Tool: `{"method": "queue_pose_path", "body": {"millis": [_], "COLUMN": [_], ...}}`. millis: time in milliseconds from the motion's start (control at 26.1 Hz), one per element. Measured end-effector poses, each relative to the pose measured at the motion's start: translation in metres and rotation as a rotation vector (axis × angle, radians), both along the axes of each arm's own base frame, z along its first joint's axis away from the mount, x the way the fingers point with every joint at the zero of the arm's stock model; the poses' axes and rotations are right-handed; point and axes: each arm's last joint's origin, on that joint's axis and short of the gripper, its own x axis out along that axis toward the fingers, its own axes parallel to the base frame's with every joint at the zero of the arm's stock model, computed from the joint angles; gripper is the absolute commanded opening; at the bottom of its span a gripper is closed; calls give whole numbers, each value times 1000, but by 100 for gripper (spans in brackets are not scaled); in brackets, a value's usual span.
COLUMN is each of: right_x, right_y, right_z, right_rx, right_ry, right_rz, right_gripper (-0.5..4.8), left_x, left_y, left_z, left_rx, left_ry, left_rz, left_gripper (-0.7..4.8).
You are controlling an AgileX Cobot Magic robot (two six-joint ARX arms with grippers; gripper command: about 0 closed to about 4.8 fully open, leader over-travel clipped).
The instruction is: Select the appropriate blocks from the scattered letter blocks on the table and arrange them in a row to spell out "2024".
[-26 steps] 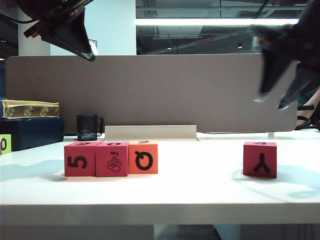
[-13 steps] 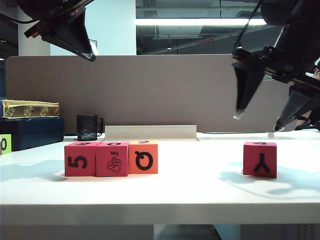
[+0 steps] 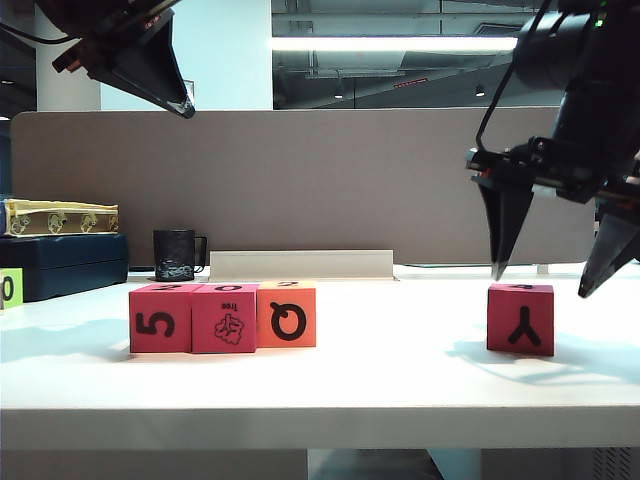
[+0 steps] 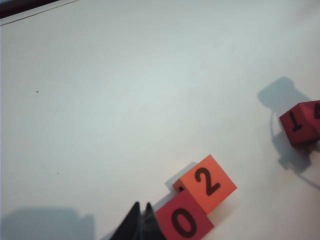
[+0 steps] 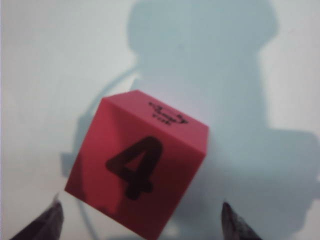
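Note:
Three blocks stand side by side on the white table: a pink-red "5" block, a pink-red tree block and an orange "Q" block. From the left wrist view their tops read "0" and "2". A fourth pink-red block with "Y" on its front stands alone at the right; its top shows "4". My right gripper hangs open just above it, one finger on each side. My left gripper is shut and empty, high over the row.
A grey-brown partition closes the back of the table. In front of it stand a black mug and a low white rail. At the far left are stacked boxes and a lime-green "0" block.
My right gripper has come almost straight down to just over the "Y" block, its fingers spreading wider. The left gripper and all blocks have stayed put.

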Motion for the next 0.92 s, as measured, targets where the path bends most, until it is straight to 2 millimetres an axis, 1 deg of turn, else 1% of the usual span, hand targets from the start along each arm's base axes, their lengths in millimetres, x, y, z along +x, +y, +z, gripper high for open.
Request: {"method": "queue_pose_path", "body": {"millis": [115,229,459,535,574,650,841,918], "right_x": [3,6,12,13,14,18,19,18], "right_y": [3,8,12,12,12,13,14,19], "right_z": [-6,-13,-24,-24,-24,-22,-22,-21], "right_rx": [27,26,25,29,33,44,50,69], "right_ry": [21,30,39,27,13,-22,-36,-41], "right_rz": [-5,5,10,10,10,11,12,33], "right_gripper": [401,400,398,348,306,253,251,251], "left_x": [0,0,0,0,0,0,0,0], "left_y": [0,0,0,0,0,0,0,0], "left_z": [0,0,0,0,0,-1,-1,-1], "left_rx": [0,0,0,2,2,2,2,2], "left_ry": [0,-1,0,6,6,7,7,7], "left_rz": [0,0,0,1,0,0,0,0], "left_gripper": [-6,-6,-6,-6,-6,-6,-6,-6]}}
